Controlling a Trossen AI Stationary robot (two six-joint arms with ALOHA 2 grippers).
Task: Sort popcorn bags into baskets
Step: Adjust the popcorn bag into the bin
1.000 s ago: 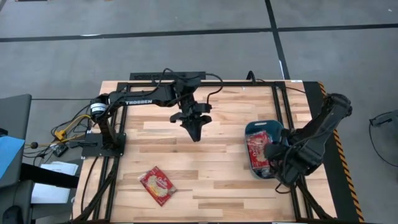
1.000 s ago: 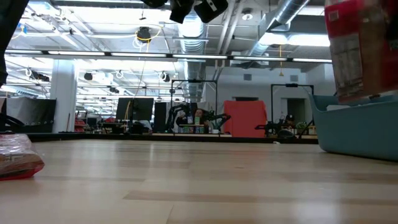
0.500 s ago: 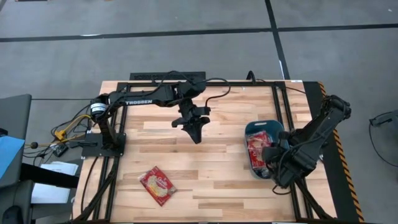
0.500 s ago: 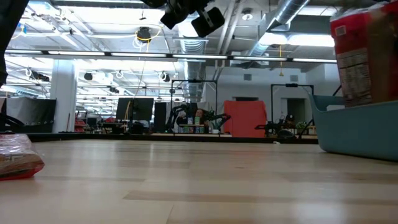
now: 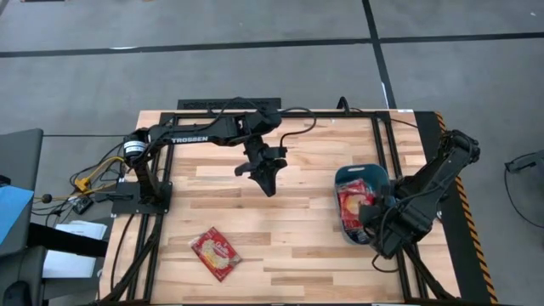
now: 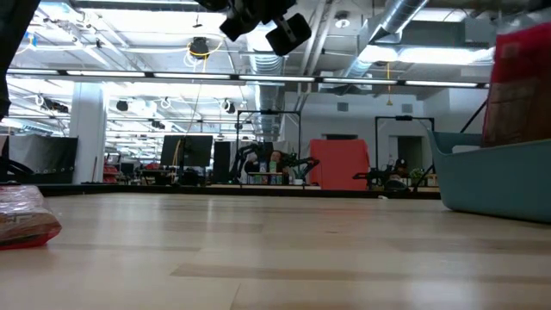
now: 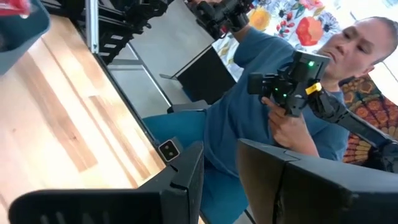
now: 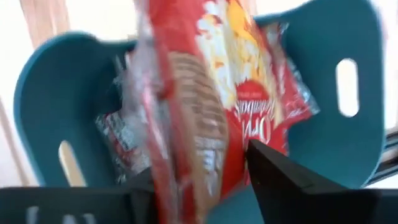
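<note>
We are near the end of the job, we think. Our teal basket [image 5: 355,177] sits near the right edge of the table [image 5: 289,246], and it already has red popcorn bags [image 8: 121,134] lying in it. Our right gripper [image 8: 199,180] hangs right over the basket with one more bag [image 8: 214,93] between its fingers. The fingers stand apart, and the bag looks like it is slipping out, so we cannot tell if it is held or already let go. That bag stands up on its short end, with its long side going up and down and its picture side turned to one finger. In the low view we see it sticking up above the basket wall [image 6: 495,181]. One bag is left to sort, as far as we can see. This last popcorn bag [image 5: 216,253] lies flat on the wood near the front edge of the table, toward the left side, well apart from the basket. Its long side runs slanted, from the front right toward the back left, picture side up. Our left gripper [image 5: 266,180] waits high over the middle of the table, with its fingers narrow and nothing in them.
</note>
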